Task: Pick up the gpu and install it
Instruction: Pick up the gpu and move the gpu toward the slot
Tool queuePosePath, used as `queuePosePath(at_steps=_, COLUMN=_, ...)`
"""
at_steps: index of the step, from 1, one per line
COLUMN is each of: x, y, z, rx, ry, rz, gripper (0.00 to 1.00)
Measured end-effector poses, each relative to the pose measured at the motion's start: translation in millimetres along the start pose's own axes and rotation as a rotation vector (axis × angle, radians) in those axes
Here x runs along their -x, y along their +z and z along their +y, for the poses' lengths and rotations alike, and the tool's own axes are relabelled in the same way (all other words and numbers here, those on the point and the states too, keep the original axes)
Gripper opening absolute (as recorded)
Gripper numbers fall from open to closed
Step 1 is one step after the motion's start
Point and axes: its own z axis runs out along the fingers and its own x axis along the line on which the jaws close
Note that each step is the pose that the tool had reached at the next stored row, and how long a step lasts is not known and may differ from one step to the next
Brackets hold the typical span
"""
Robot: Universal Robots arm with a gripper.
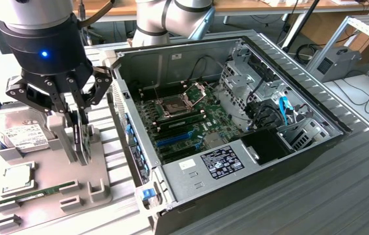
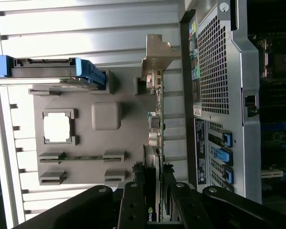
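Wrist view tells me my gripper (image 2: 153,188) is clamped on the gpu (image 2: 156,121), whose long axis runs parallel to the case (image 2: 214,62) just beside it.

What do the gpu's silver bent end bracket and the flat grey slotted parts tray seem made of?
Gpu's silver end bracket: probably bare sheet metal, thin, bent, dull sheen. Grey parts tray: likely matte plastic, uniform colour, moulded raised holders, no glare.
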Motion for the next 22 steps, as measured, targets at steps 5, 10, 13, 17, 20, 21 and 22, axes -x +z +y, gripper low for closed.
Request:
queuePosePath(at_steps=5, x=0.3, y=-2.1, z=0.0, rx=-0.0001, ry=0.0, rz=0.0, gripper=0.26)
queuePosePath(at_steps=10, x=0.9, y=-4.4, z=0.0, rx=-0.0001, ry=0.0, rz=0.0002, gripper=0.26)
queuePosePath(at_steps=13, x=1.3, y=-7.1, z=0.0, rx=-0.0001, ry=0.0, rz=0.0001, gripper=0.26)
queuePosePath(at_steps=17, x=1.8, y=-10.9, z=0.0, rx=0.0, ry=-0.001, rz=0.0001, gripper=0.26)
queuePosePath(at_steps=20, x=2.9, y=-12.4, z=0.0, rx=0.0004, ry=-0.016, rz=-0.0001, gripper=0.26)
queuePosePath(at_steps=21, x=3.2, y=-12.6, z=0.1, rx=0.0006, ry=-0.02, rz=-0.0002, gripper=0.26)
queuePosePath(at_steps=22, x=3.5, y=-13.0, z=0.1, rx=0.0007, ry=-0.024, rz=-0.0002, gripper=0.26)
